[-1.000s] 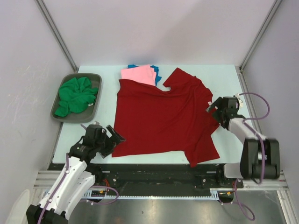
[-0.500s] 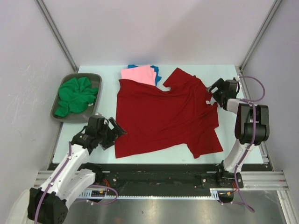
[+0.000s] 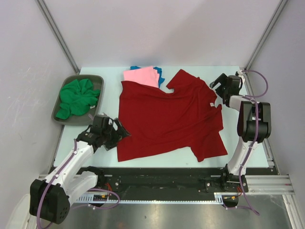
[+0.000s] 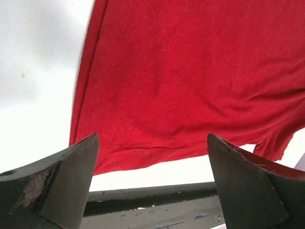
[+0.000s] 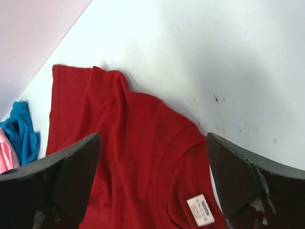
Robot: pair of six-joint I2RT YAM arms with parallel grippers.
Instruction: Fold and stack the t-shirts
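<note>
Just ahead of the left hand (image 3: 117, 135), spread and empty, lies the dark red t-shirt (image 3: 167, 119); the right hand (image 3: 215, 84), likewise apart, hangs beside its sleeve.

dark red t-shirt (image 3: 167, 119), pink t-shirt (image 3: 141, 76), green t-shirt (image 3: 76, 98)

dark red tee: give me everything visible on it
The dark red t-shirt is soft knit cloth, short-sleeved, unfolded, spread mostly flat on the table with wrinkles. A small white tag shows by the neckline on its right side. Its far-left edge overlaps the pink t-shirt. The left gripper hovers open over its near-left hem, the right gripper open over the collar; neither holds it.
</note>
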